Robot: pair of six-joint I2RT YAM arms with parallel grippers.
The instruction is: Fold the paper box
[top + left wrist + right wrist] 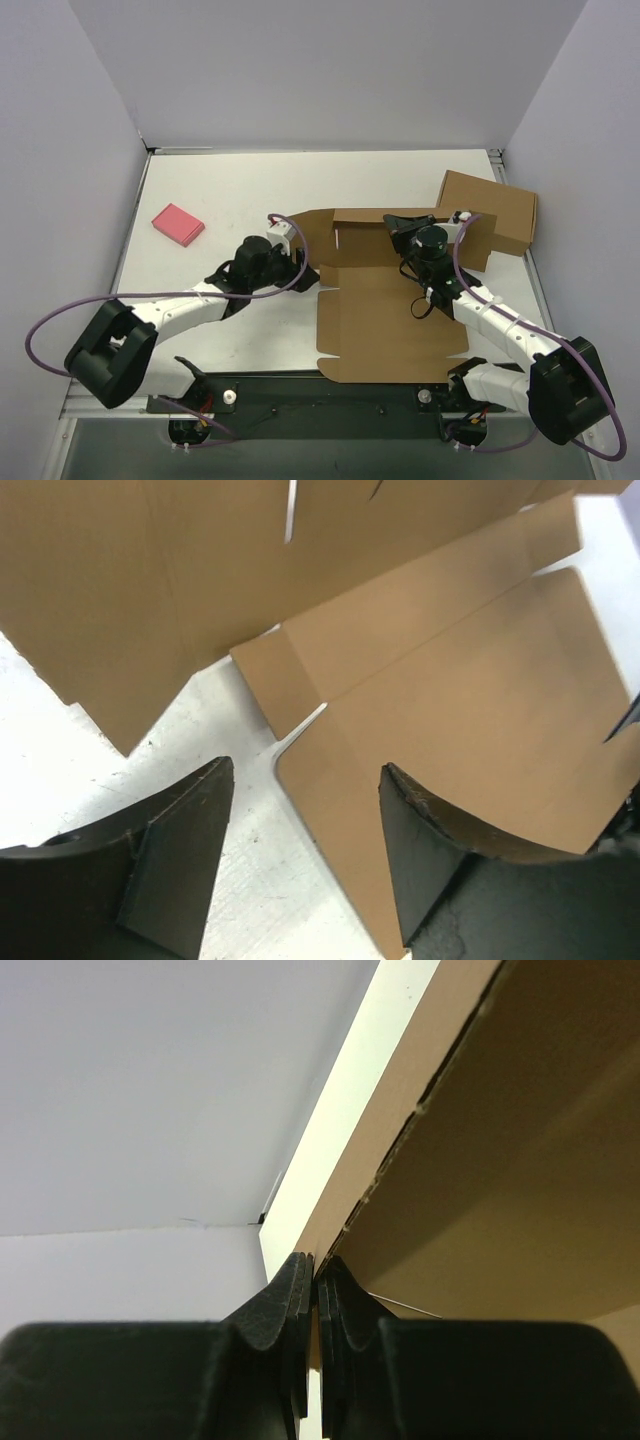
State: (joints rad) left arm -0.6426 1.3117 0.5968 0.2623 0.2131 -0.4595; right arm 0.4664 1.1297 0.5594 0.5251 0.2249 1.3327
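We've got the paper box [390,320] as a mostly flat sheet on the table [230,190], near edge, centre-right, betw. the two arms. Its far panel [365,228] stands up off the surface.

The right gripper [408,228] is why that panel stands. In the wrist view its fingers [285,1300] are pressed together on the thin cardboard edge [400,1140], pinching it w/ no gap showing. We read this as a holding grip: it props the wall upright so the other arm can work on the side.

The left gripper [292,240] sits at the sheet's left edge w/ fingers [190,830] spread wide and nothing clamped. In its wrist cam the brown panel [480,700] lies under and ahead of the gap, one finger overlapping it. Prob. it's lined up to catch or push a side flap, but we can't tell whether it touches the card.

The second box [495,212], fully formed, sits far right just behind the sheet. The pink block [178,224] is well apart on the left. Neither is in play.

Judging by how flat the sheet lies, we're early in the fold: one wall up, sides and lid not yet done.
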